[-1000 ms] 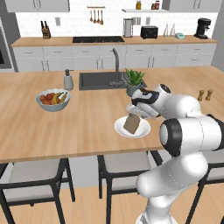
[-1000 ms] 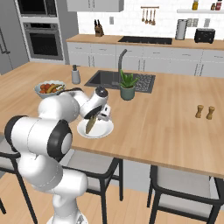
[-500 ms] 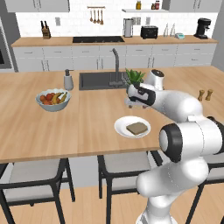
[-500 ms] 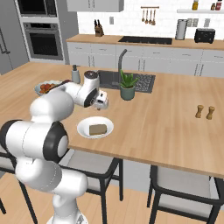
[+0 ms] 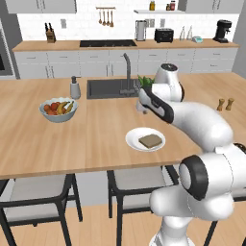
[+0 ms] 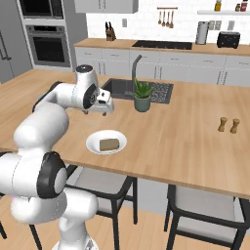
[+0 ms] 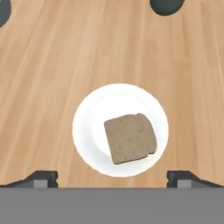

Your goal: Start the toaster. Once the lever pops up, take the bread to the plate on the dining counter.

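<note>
The bread is seen lying flat on the plate, a little off the plate's middle, with white rim showing all round it. The plate is set on the dining counter, near the counter's front edge above the stools and well apart from the inset sink. The gripper is held in the air above the counter, between the plate and the sink, apart from the bread; in the hand view its two dark fingertips are spread wide to either side of the plate and nothing is held between them. The toaster is seen on the back counter by the wall. A fruit bowl is placed toward the dining counter's left end, a potted plant beside the sink, and two small shakers toward the right end.
</note>
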